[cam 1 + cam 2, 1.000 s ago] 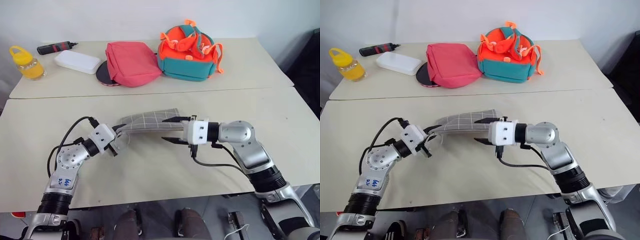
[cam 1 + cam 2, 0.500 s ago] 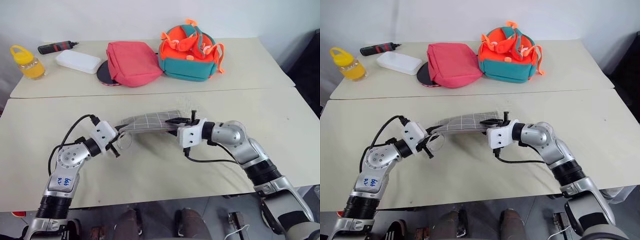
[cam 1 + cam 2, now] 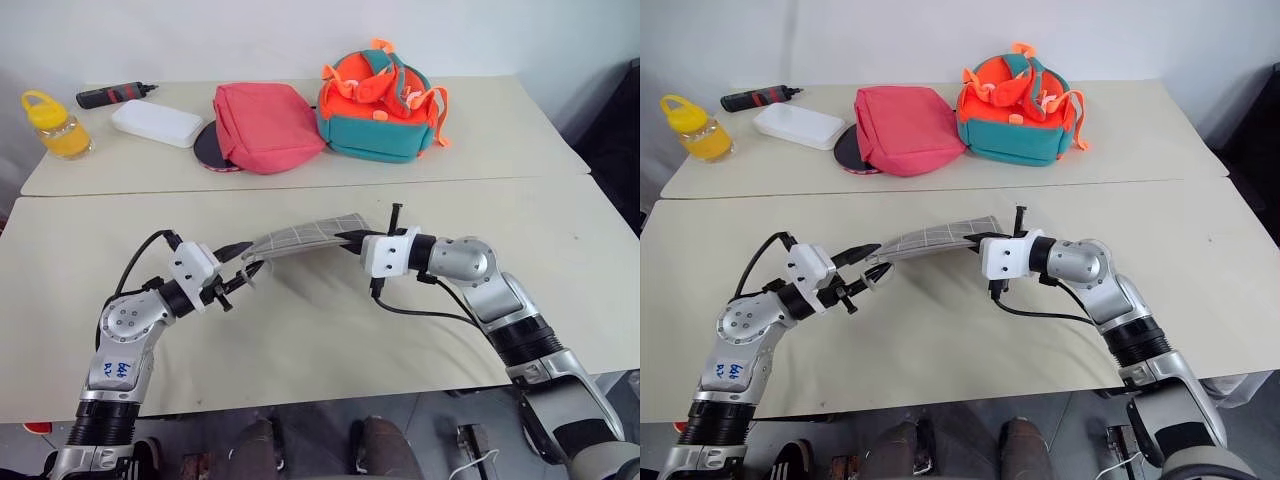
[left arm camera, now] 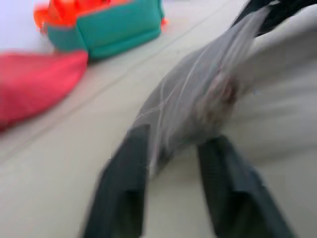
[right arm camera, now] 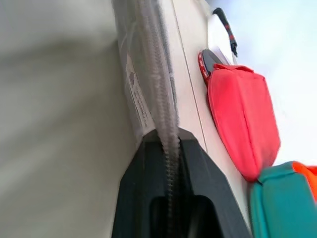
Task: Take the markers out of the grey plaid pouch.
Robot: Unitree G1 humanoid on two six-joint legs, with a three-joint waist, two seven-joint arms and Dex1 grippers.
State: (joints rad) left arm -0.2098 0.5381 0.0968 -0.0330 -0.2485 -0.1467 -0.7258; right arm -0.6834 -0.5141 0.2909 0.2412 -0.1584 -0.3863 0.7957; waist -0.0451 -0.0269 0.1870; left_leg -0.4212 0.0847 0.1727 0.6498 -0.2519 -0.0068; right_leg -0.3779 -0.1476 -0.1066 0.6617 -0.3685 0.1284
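Right fingers (image 5: 168, 163) pinch grey plaid pouch (image 3: 305, 236) edge – left fingers (image 4: 124, 193) spread – pouch aloft

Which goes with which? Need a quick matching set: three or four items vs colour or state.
Things:
1. grey plaid pouch
2. left gripper
3. right gripper
4. bottle

States:
A. yellow, far left of the back table
B. shut on the pouch's zipper edge
C. lifted off the table
D. fingers apart

Pairs: 1-C, 2-D, 3-B, 4-A
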